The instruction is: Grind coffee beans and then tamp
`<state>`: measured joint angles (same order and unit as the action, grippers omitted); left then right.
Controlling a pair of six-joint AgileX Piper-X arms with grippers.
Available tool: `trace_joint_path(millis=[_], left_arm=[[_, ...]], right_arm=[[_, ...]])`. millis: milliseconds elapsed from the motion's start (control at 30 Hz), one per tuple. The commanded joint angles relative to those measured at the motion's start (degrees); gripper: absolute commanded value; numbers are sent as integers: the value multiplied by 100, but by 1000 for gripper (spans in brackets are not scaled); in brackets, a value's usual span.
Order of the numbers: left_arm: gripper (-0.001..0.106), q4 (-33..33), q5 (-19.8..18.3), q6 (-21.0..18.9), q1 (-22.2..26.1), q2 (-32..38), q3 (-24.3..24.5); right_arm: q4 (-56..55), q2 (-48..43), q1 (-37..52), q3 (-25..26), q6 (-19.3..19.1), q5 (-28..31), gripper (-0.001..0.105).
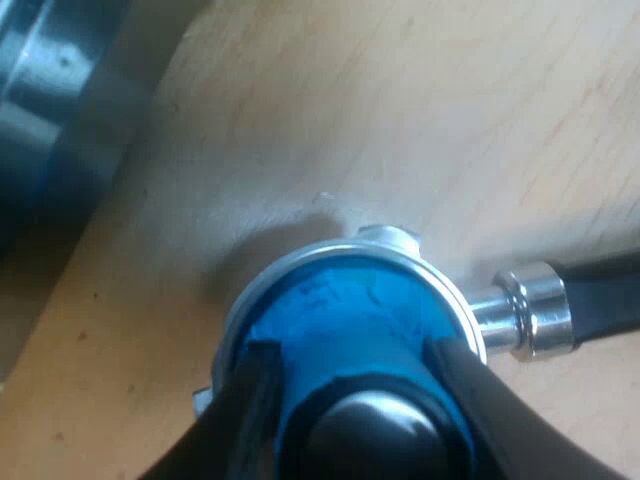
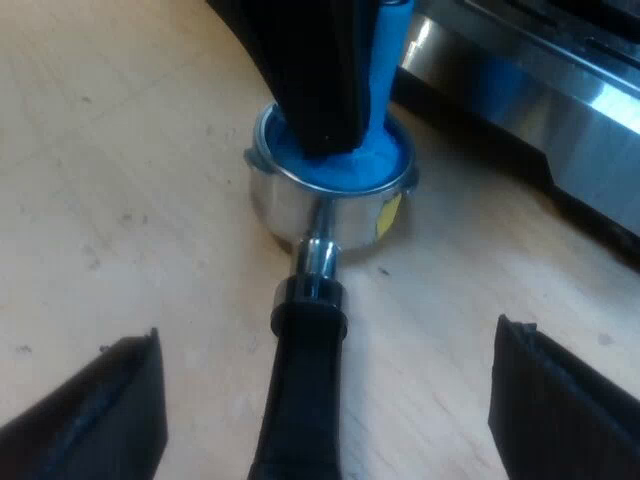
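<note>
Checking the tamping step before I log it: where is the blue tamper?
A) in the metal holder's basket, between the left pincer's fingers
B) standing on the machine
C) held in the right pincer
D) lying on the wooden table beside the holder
A: the blue tamper sits inside the rim of the metal holder, with the left pincer closed on its sides.

The round silver metal holder (image 2: 290, 205) with a dark handle is sitting upright on the pale wooden tabletop (image 2: 100, 150), its handle reaching out level over the wood and a small yellow patch showing on its wall. The blue tamper (image 2: 370, 160) is standing upright inside the holder's basket, its base filling the rim, and my left gripper (image 1: 350, 350) is clamping its stem between both fingers
</note>
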<state>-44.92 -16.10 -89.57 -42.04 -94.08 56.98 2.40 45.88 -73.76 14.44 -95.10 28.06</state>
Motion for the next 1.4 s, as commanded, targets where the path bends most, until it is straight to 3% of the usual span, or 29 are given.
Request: trace_joint_path(millis=[33,400,633,833,1100,1400], left_arm=[[0,-268,174,-59,-43,-78,-257],[0,-250,174,-59,-43,777,69],[0,-706,484,-59,-43,1175,599],[0,-1194,576,-59,-43,1706,599],[0,-1300,692,-308,-43,2457,74],[0,-1180,634,-571,357,2920,-601]], right_arm=[[31,-26,14,-8,18,23,69],[58,-26,14,-8,18,23,69],[466,-26,14,40,-130,23,69],[476,-26,14,312,-409,23,69],[432,-26,14,819,-417,-11,69],[-526,-26,14,1369,-389,-796,69]])
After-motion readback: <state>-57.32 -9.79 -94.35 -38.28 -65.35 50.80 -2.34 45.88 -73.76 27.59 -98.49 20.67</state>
